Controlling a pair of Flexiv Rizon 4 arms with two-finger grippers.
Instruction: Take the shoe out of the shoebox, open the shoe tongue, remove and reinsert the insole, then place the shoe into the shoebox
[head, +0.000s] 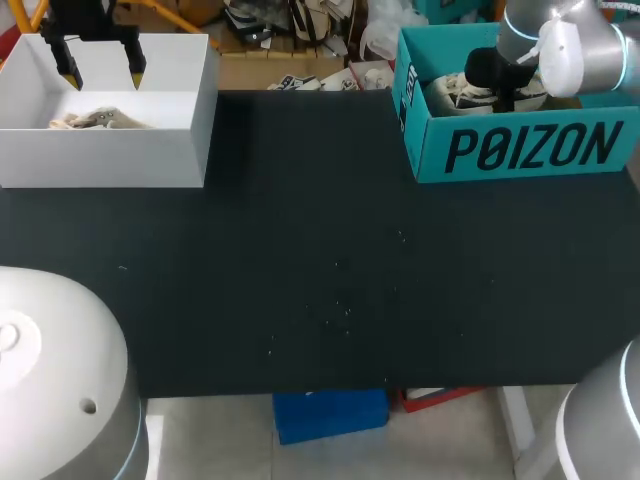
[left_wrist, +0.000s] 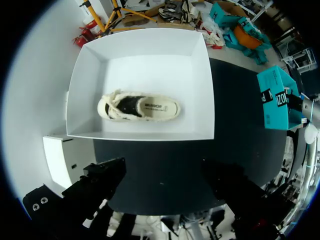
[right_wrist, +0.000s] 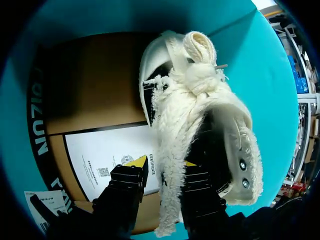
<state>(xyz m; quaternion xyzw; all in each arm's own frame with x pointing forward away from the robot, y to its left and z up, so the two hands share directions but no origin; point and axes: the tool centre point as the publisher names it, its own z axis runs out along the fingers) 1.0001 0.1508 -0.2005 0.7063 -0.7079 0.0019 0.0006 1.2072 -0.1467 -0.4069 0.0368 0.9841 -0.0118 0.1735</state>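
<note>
A cream fleecy shoe (right_wrist: 200, 100) lies in the teal shoebox (head: 530, 150) at the table's far right. My right gripper (right_wrist: 165, 167) is down inside that box, and both fingers press the shoe's fluffy collar edge from two sides. In the head view my right arm (head: 565, 45) hides the middle of this shoe (head: 465, 92). A second cream shoe (left_wrist: 139, 106) lies upright in the white box (head: 110, 160) at the far left. My left gripper (head: 103, 75) hangs open above that box, clear of the shoe.
The dark tabletop (head: 320, 260) stretches between the two boxes. The teal shoebox (left_wrist: 274, 102) shows far off across the table in the left wrist view. Its floor holds a printed paper sheet (right_wrist: 100, 155).
</note>
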